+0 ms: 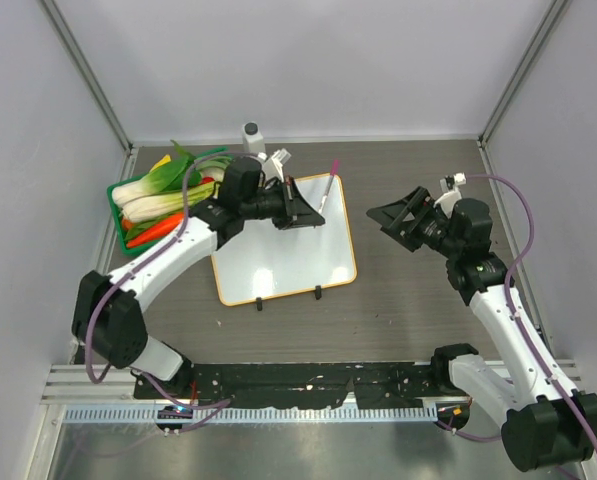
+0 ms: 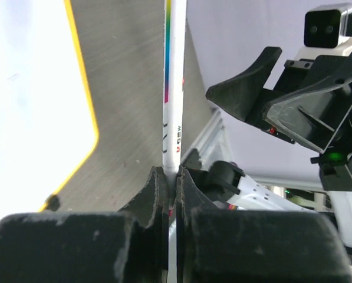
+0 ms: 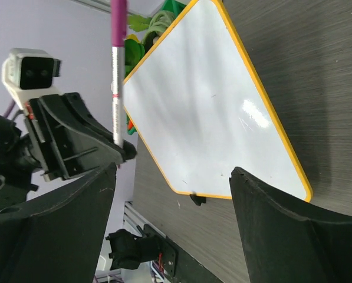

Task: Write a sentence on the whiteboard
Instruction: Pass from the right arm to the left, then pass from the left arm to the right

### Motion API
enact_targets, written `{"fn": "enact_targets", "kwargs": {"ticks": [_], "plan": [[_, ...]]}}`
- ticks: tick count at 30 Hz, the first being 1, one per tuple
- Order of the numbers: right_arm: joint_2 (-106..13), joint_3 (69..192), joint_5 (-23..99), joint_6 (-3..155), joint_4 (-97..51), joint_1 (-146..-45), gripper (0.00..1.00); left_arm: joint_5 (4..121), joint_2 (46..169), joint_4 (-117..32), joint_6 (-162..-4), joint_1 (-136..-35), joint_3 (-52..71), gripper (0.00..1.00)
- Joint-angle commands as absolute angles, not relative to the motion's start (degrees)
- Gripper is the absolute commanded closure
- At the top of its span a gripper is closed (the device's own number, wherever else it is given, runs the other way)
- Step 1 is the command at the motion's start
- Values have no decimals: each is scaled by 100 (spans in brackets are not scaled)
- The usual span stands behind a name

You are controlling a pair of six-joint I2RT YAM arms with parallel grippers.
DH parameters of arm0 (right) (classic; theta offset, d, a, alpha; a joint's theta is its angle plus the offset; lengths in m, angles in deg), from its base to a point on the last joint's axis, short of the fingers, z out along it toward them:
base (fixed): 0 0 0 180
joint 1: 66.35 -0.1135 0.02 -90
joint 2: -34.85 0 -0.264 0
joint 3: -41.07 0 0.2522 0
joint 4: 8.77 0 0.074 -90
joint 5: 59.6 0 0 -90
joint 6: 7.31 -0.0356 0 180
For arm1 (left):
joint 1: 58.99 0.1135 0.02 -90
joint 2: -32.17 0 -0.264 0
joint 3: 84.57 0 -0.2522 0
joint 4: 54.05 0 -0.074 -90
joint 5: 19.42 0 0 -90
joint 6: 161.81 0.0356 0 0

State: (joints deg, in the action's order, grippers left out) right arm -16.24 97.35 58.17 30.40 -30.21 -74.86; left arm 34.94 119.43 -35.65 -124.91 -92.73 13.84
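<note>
My left hand [image 2: 171, 177] is clamped tight on the lower barrel of the marker [image 2: 174, 88], which stands up out of the jaws. Its far end is magenta, and I cannot tell whether that is a cap or the bare tip. This hand hangs over the far part of the whiteboard [image 1: 278, 265], which lies flat on the surface [image 1: 408, 300], to the right of the green tray [image 1: 113, 192] of vegetables. My right hand [image 1: 390, 222] is spread wide and holds nothing; it is off the board's right side, facing the marker. As for the job, the board is plain white in every view, with no pink stroke anywhere, so none of the sentence is down. I judge the pen is secure in my grip, but all of the writing is left, beginning with bringing the tip down to the board
</note>
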Motion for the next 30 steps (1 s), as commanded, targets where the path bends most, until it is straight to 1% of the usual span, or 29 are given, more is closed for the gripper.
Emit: {"fn": "enact_targets", "kwargs": {"ticks": [1,7,8,11,13,15,20,23,26,30], "plan": [[-1595,9868,6011,3154,-2921,-7496,17,4191,11199,-2001,-11243,-9125,688,100],[-1831,9807,6370,2820,-2288,-7619,17,4737,10724,-779,-10250,-9090,275,100],[-1867,9807,6458,2794,-1905,-7715,18,4738,10610,-708,-10162,-9090,292,100],[-2104,9991,6599,2758,-1472,-8197,18,4712,10258,-505,-9924,-9090,388,100],[-2227,10122,6635,2837,-1094,-8574,18,4571,9969,-461,-9801,-9090,520,100],[-2367,10263,6679,2943,-786,-8892,15,4352,9731,-470,-9722,-9090,669,100],[-2781,10414,7161,2680,521,-9341,15,3527,9265,-820,-9835,-9090,1038,100],[-2948,10449,7364,2407,1340,-9517,18,3008,9194,-988,-10011,-9090,1179,100],[-3054,10589,7408,2468,1386,-9675,22,2691,9176,-1181,-10204,-9090,1311,100],[-3150,10695,7540,2521,1438,-9833,28,2663,9132,-1409,-10345,-9090,1460,100]]}}
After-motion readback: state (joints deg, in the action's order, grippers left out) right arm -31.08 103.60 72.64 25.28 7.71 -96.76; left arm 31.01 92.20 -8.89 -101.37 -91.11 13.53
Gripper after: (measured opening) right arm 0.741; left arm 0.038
